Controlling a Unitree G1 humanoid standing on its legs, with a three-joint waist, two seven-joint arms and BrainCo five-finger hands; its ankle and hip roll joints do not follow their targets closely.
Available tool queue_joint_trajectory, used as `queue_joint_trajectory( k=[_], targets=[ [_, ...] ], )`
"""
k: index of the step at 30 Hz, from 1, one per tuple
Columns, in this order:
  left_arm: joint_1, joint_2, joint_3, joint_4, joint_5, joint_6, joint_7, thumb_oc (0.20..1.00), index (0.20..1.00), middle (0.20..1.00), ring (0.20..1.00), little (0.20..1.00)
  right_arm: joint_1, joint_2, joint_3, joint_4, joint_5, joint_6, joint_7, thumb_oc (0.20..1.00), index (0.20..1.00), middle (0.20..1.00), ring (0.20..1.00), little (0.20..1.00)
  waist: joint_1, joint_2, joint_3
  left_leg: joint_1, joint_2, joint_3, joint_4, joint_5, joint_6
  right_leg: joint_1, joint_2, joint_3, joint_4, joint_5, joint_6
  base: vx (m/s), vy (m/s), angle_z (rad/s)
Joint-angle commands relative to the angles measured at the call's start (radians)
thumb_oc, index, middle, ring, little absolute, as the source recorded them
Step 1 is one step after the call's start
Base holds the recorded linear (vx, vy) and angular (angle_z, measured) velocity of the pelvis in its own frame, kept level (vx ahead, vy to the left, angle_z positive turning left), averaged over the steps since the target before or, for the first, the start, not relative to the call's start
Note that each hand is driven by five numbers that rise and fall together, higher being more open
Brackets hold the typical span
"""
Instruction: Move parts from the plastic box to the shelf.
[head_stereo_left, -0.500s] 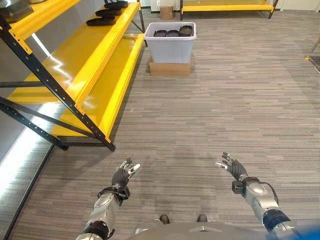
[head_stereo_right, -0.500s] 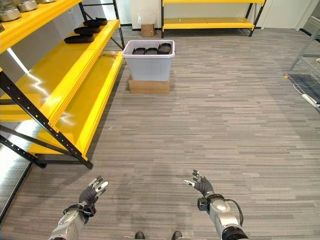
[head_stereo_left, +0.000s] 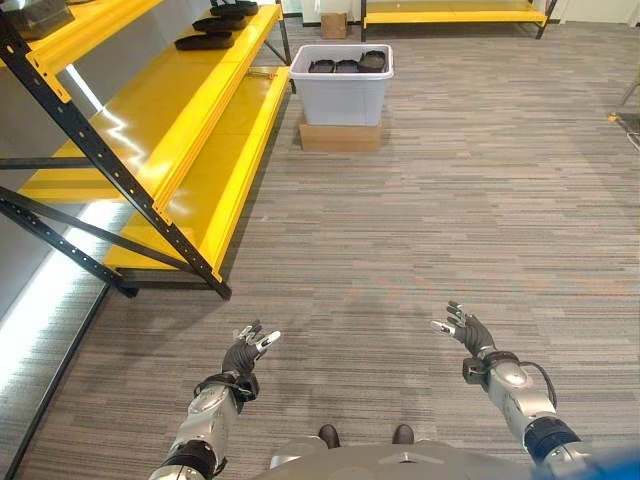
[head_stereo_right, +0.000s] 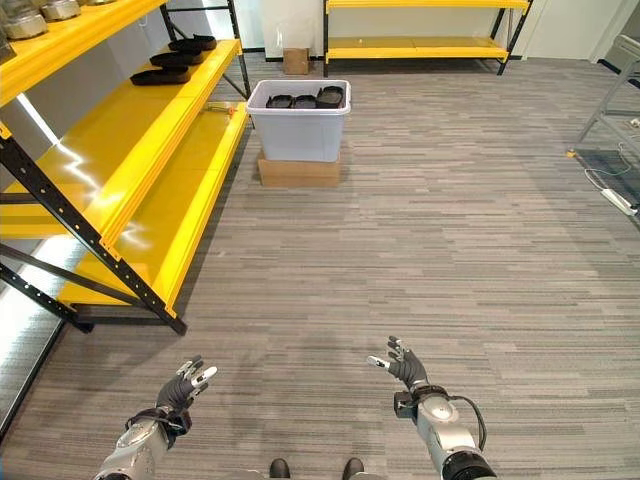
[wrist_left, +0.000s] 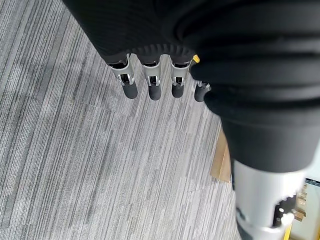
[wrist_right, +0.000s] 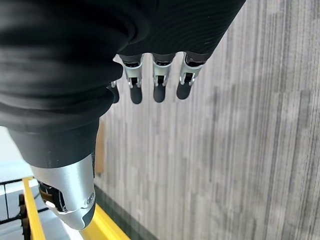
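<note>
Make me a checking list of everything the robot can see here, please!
Surface: grey striped carpet floor; the yellow shelf stands at the robot's left.
Job's things: pale plastic box far ahead on a flat cardboard base, dark parts inside it; more dark parts already lie on the shelf's middle level.
Clutter: small cardboard box by the far wall; metal parts on the shelf's top level.
Hands: left hand and right hand both open, holding nothing, held well above the carpet, far from the box.
Cables: a cable on the floor at the far right.
Surroundings: second yellow shelf along the back wall.
</note>
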Motion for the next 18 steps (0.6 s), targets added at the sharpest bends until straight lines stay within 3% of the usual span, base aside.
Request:
queue_joint_trajectory(
  k=[1, 14, 15, 16, 17, 18],
  targets=[
    [-0.066, 0.015, -0.034, 0.01, 0.012, -0.027, 0.016, 1.0, 1.0, 1.0, 1.0, 1.0, -0.065, 0.005, 0.02, 0.001, 0.008, -0.039, -0.01, 1.0, 1.0, 1.0, 1.0, 1.0, 0.012, -0.035, -0.009, 0.02, 0.039, 0.023, 0.006, -0.051, -0.042, 0.021, -0.086, -0.024, 0.033, -0.025, 0.089, 0.04, 0.067, 0.01],
    [-0.083, 0.032, -0.057, -0.002, 0.015, -0.018, -0.015, 1.0, 1.0, 1.0, 1.0, 1.0, -0.069, 0.012, -0.005, -0.005, 0.095, -0.039, -0.031, 1.0, 1.0, 1.0, 1.0, 1.0, 0.006, -0.036, 0.009, 0.009, 0.023, 0.008, 0.03, -0.067, -0.01, -0.011, -0.092, 0.011, 0.141, -0.072, 0.087, 0.02, 0.088, -0.01],
    [-0.095, 0.043, -0.067, -0.018, 0.009, -0.017, -0.037, 1.0, 1.0, 1.0, 1.0, 1.0, -0.074, 0.019, -0.015, -0.015, 0.109, -0.048, -0.052, 1.0, 1.0, 1.0, 1.0, 1.0, -0.001, -0.031, 0.026, -0.006, 0.013, 0.004, 0.051, -0.075, 0.014, -0.059, -0.086, 0.022, 0.275, -0.105, 0.084, -0.01, 0.255, -0.04],
    [-0.101, 0.048, -0.071, -0.028, 0.009, -0.015, -0.043, 1.0, 1.0, 1.0, 1.0, 1.0, -0.076, 0.02, -0.018, -0.019, 0.106, -0.049, -0.055, 1.0, 1.0, 1.0, 1.0, 1.0, -0.004, -0.032, 0.035, -0.011, 0.006, 0.004, 0.059, -0.081, 0.026, -0.087, -0.088, 0.024, 0.336, -0.097, 0.091, -0.02, 0.258, -0.08],
    [-0.105, 0.051, -0.073, -0.035, 0.009, -0.013, -0.042, 1.0, 1.0, 1.0, 1.0, 1.0, -0.078, 0.021, -0.02, -0.021, 0.104, -0.05, -0.055, 1.0, 1.0, 1.0, 1.0, 1.0, -0.004, -0.032, 0.04, -0.014, 0.001, 0.003, 0.063, -0.085, 0.032, -0.107, -0.091, 0.025, 0.377, -0.087, 0.098, -0.05, 0.167, -0.04],
    [-0.116, 0.059, -0.08, -0.048, 0.007, -0.005, -0.039, 1.0, 1.0, 1.0, 1.0, 1.0, -0.083, 0.022, -0.022, -0.021, 0.103, -0.055, -0.055, 1.0, 1.0, 1.0, 1.0, 1.0, -0.007, -0.033, 0.06, -0.016, -0.006, -0.004, 0.074, -0.092, 0.044, -0.175, -0.106, 0.033, 0.485, -0.04, 0.123, -0.05, 0.131, -0.07]
  ],
)
